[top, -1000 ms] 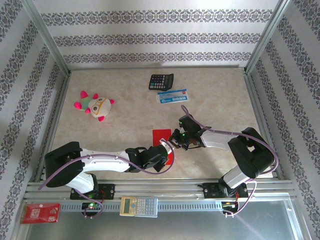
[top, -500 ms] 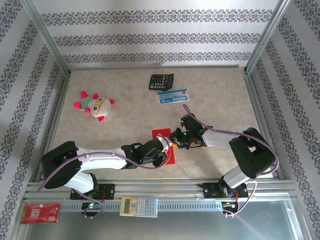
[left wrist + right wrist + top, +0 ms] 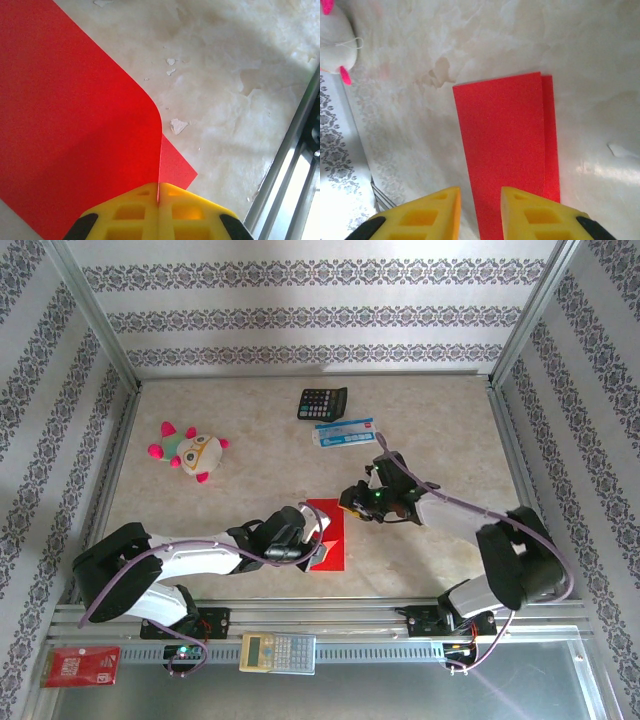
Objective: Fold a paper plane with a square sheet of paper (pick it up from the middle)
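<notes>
The square sheet of paper [image 3: 330, 540] is bright red and lies near the table's front middle, folded over on itself. In the right wrist view the sheet [image 3: 505, 145] shows a narrow strip of the lower layer along its right side. My left gripper [image 3: 312, 536] is shut on the sheet, and in the left wrist view its yellow fingertips [image 3: 159, 197] pinch a raised edge while the upper layer [image 3: 75, 125] curls up from the table. My right gripper [image 3: 350, 502] hovers at the sheet's far end, open [image 3: 480, 210], holding nothing.
A black calculator [image 3: 322, 402] and a blue-and-white packet [image 3: 345, 432] lie at the back. A plush toy [image 3: 192, 450] sits at the left. On the front rail rest a pale calculator [image 3: 277, 651] and a red printed packet [image 3: 82, 666]. The metal rail [image 3: 290, 165] runs close by.
The right gripper has opened, let go of the sheet and drawn back a little. The left gripper has closed fully on the sheet's edge and turned, uncovering more of the red paper.
</notes>
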